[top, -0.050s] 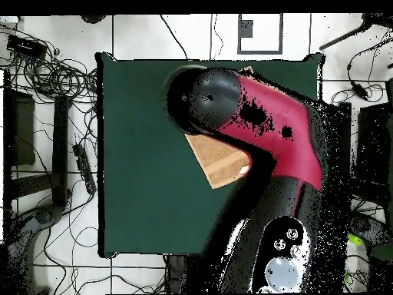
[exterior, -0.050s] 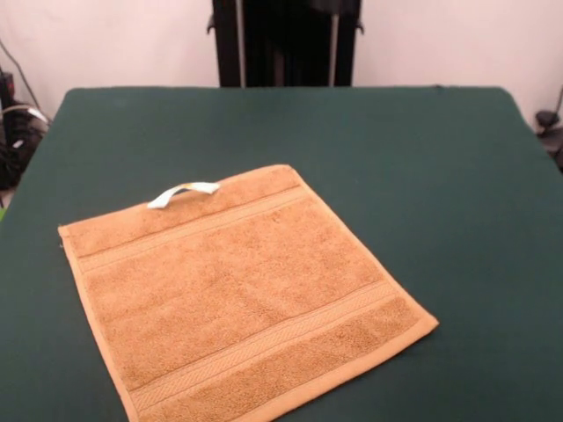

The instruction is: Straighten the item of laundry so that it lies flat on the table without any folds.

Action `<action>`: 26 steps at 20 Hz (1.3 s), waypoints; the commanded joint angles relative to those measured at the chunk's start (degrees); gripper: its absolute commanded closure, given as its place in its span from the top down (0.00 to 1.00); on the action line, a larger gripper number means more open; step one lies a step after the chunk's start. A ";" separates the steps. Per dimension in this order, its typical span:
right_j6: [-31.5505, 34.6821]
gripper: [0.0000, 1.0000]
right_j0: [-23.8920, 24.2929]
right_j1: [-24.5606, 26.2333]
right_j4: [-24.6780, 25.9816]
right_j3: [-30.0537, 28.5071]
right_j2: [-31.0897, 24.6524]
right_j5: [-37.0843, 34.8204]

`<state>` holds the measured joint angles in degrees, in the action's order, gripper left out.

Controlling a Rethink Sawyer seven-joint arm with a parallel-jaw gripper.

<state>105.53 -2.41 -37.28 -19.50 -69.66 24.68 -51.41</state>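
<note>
Lying flat — task looks essentially done.
table [exterior, -0.050s: 457,176] bare but for the towel [exterior, -0.050s: 237,290], spread open near its front-left, no folds visible; arm [top, -0.050s: 269,130] overhead hides the jaws — cannot tell their state; white tag loop [exterior, -0.050s: 183,193] lies at the far edge.

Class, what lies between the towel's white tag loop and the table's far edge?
Nothing: the front view shows only bare green table beyond the tag loop.
</note>
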 commanded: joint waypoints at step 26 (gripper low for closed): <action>3.43 0.00 3.68 -3.78 8.85 -19.40 -8.45 12.10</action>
<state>105.53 1.53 -42.39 -12.28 -79.18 24.03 -41.52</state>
